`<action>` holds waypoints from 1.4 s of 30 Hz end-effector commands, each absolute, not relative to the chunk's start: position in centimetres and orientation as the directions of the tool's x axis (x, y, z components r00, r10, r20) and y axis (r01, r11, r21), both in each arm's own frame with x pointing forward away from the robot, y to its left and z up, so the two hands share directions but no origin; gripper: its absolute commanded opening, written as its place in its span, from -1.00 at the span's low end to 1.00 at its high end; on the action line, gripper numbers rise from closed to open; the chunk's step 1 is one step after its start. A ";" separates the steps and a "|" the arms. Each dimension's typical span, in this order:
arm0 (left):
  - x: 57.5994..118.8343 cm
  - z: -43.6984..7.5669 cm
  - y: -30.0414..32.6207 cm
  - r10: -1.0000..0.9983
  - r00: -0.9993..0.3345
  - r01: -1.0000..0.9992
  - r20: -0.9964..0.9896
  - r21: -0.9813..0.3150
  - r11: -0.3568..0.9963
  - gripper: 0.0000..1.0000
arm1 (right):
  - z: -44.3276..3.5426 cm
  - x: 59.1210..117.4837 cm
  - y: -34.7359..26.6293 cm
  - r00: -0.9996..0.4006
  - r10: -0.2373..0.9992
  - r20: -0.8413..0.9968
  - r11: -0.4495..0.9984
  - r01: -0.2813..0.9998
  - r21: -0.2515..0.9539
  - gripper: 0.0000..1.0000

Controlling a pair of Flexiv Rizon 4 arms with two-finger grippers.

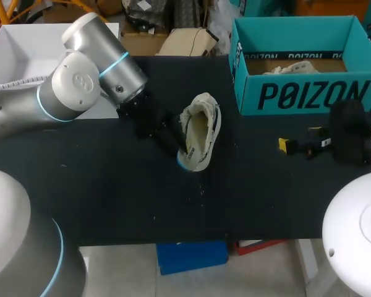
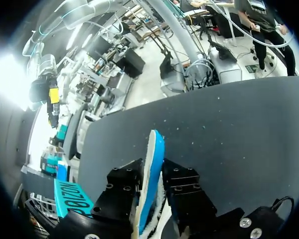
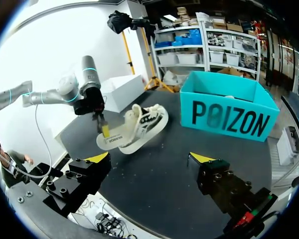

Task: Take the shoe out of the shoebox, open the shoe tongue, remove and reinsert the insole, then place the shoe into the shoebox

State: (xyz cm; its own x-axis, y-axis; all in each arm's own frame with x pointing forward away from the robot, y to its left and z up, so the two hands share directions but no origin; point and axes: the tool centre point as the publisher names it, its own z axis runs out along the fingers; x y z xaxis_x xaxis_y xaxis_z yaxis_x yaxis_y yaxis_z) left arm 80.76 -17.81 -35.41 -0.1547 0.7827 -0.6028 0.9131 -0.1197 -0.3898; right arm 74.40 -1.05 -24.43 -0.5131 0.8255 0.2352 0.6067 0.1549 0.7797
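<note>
A cream shoe (image 1: 201, 130) with a blue and white insole stands upright in the middle of the black table (image 1: 111, 192). My left gripper (image 1: 176, 145) is at its heel end. In the left wrist view the shoe's insole stands between the two black fingers (image 2: 124, 181), which press on it from both sides. From the right wrist view the shoe (image 3: 134, 127) looks to rest on its sole on the table. My right gripper (image 1: 302, 139) hovers open in front of the teal shoebox (image 1: 309, 93), its jaws (image 3: 149, 159) wide apart and empty.
The teal shoebox (image 3: 229, 117) stands open at the back right with another cream shoe inside. A white box (image 1: 25, 49) sits at the back left, behind my left arm.
</note>
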 end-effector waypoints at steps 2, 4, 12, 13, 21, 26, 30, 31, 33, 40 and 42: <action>80.6 -35.7 -18.2 0.782 -0.146 0.912 -0.606 -0.389 -0.132 -1.00 | -24.3 74.4 -1.1 -0.514 0.824 0.237 0.157 0.611 0.776 1.00; 80.6 -35.6 -18.3 0.776 -0.145 0.912 -0.614 -0.386 -0.135 -1.00 | -24.3 74.4 -1.1 -0.514 0.824 0.237 0.157 0.611 0.776 1.00; 81.8 -35.6 -18.4 0.747 -0.143 0.921 -0.649 -0.364 -0.140 -1.00 | -24.3 74.4 -1.1 -0.514 0.824 0.237 0.157 0.611 0.776 1.00; 82.0 -35.6 -18.5 0.744 -0.144 0.921 -0.652 -0.364 -0.141 -1.00 | -24.3 74.4 -1.1 -0.514 0.824 0.237 0.157 0.611 0.776 1.00; 84.3 -36.0 -19.1 0.733 -0.146 0.930 -0.665 -0.346 -0.128 -1.00 | -24.3 74.4 -1.1 -0.514 0.824 0.237 0.157 0.611 0.776 1.00; 86.2 -36.1 -19.6 0.742 -0.142 0.938 -0.655 -0.329 -0.111 -1.00 | -24.3 74.4 -1.1 -0.514 0.824 0.237 0.157 0.611 0.776 1.00; 87.3 -36.3 -20.1 0.749 -0.136 0.941 -0.649 -0.321 -0.107 -1.00 | -24.3 74.4 -1.1 -0.514 0.824 0.237 0.157 0.611 0.776 1.00; 87.6 -36.3 -20.3 0.749 -0.136 0.941 -0.649 -0.321 -0.107 -1.00 | -24.3 74.4 -1.1 -0.514 0.824 0.237 0.157 0.611 0.776 1.00; 88.1 -36.5 -20.5 0.750 -0.138 0.941 -0.647 -0.321 -0.104 -1.00 | -24.3 74.4 -1.1 -0.514 0.824 0.237 0.157 0.611 0.776 1.00; 89.5 -36.7 -21.3 0.776 -0.130 0.955 -0.617 -0.288 -0.069 -1.00 | -24.3 74.4 -1.1 -0.514 0.824 0.237 0.157 0.611 0.776 1.00; 89.7 -36.8 -21.5 0.783 -0.130 0.958 -0.609 -0.281 -0.060 -1.00 | -24.3 74.4 -1.1 -0.514 0.824 0.237 0.157 0.611 0.776 1.00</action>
